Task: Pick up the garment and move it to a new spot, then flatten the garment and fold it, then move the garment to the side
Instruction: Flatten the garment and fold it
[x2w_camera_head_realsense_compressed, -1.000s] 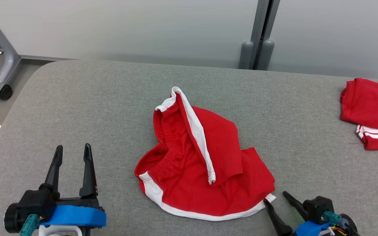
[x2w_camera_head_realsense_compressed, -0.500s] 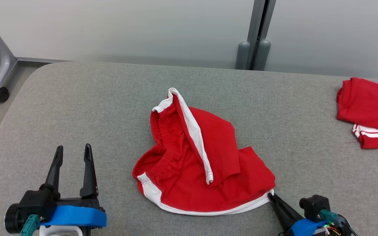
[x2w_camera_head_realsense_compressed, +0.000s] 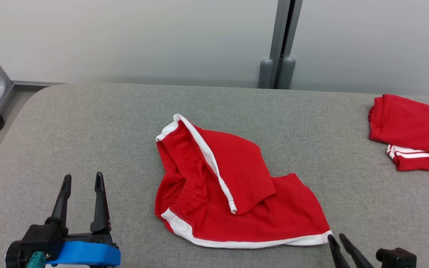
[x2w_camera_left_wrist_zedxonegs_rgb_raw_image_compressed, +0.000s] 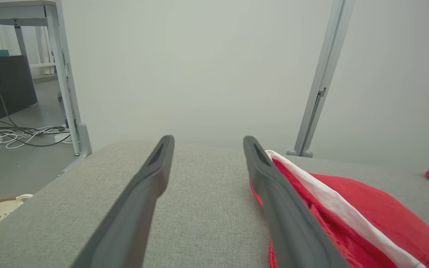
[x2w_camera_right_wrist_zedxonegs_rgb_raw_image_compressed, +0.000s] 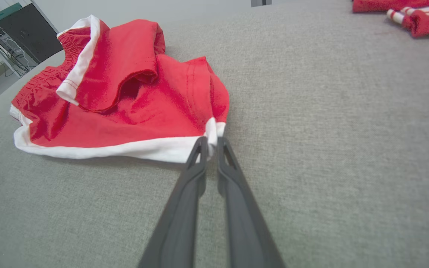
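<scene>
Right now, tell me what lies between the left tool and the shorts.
Bare grey tabletop separates left tool and shorts, seen in the head view.

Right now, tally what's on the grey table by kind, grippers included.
red shorts, crumpled: 1
folded red pile: 1
grippers: 2, left gripper open, right gripper slightly open and opening at the shorts' white hem corner
Total: 4

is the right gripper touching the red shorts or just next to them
Touching. In the right wrist view the right gripper is slightly open and opening at the white-trimmed corner of the red shorts, cloth showing between its tips.
</scene>
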You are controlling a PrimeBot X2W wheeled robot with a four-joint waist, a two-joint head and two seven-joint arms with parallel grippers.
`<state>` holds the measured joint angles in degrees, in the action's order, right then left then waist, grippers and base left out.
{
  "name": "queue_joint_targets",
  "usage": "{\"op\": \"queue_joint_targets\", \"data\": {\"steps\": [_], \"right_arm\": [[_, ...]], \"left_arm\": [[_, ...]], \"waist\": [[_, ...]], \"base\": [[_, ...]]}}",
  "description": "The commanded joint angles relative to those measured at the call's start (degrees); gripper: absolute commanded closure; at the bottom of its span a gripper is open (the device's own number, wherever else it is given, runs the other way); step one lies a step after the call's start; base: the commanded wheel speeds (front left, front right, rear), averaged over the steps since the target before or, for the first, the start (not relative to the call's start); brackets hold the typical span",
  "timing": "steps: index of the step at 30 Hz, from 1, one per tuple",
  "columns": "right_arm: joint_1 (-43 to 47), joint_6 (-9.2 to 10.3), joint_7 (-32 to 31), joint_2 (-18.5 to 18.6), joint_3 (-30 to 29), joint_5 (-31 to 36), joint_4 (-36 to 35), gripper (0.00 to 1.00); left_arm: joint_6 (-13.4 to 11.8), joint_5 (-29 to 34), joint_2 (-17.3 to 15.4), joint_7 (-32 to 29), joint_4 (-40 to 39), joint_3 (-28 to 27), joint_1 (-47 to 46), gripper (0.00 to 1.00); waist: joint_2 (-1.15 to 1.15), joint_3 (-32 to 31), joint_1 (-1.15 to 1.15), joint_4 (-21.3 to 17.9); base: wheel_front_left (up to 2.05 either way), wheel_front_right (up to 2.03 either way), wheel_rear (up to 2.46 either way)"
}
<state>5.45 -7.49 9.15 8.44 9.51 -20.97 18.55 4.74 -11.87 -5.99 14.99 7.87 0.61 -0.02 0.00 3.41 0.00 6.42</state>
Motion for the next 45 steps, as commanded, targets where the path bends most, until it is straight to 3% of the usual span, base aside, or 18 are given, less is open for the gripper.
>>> {"op": "queue_joint_targets", "data": {"steps": [1,15,29,45], "right_arm": [[0.79,-0.01,-0.14,-0.58,-1.68,0.63,-2.10,0.00],[-1.03,-0.01,4.29,-3.81,-10.47,8.26,-11.46,0.00],[3.46,-0.01,4.63,-4.85,-11.71,11.79,-12.21,0.00],[2.77,-0.01,3.35,-5.17,-10.47,12.34,-10.97,0.00]], "left_arm": [[-0.08,0.07,-0.43,0.25,0.11,0.00,0.65,0.00],[-1.11,-0.06,-2.80,-1.26,-0.96,-0.93,3.66,0.00],[-2.84,0.50,-6.00,-4.83,-4.73,-2.43,7.67,0.00],[-3.28,-0.25,-6.18,-5.49,-7.07,-1.51,8.06,0.00]], "waist": [[0.00,-0.46,0.00,-0.17],[0.00,-3.32,0.00,0.23],[0.00,-4.58,0.00,1.18],[0.00,-4.51,0.00,0.71]], "base": [[0.00,0.00,0.00],[0.00,0.00,0.00],[0.00,0.00,0.00],[0.00,0.00,0.00]]}}
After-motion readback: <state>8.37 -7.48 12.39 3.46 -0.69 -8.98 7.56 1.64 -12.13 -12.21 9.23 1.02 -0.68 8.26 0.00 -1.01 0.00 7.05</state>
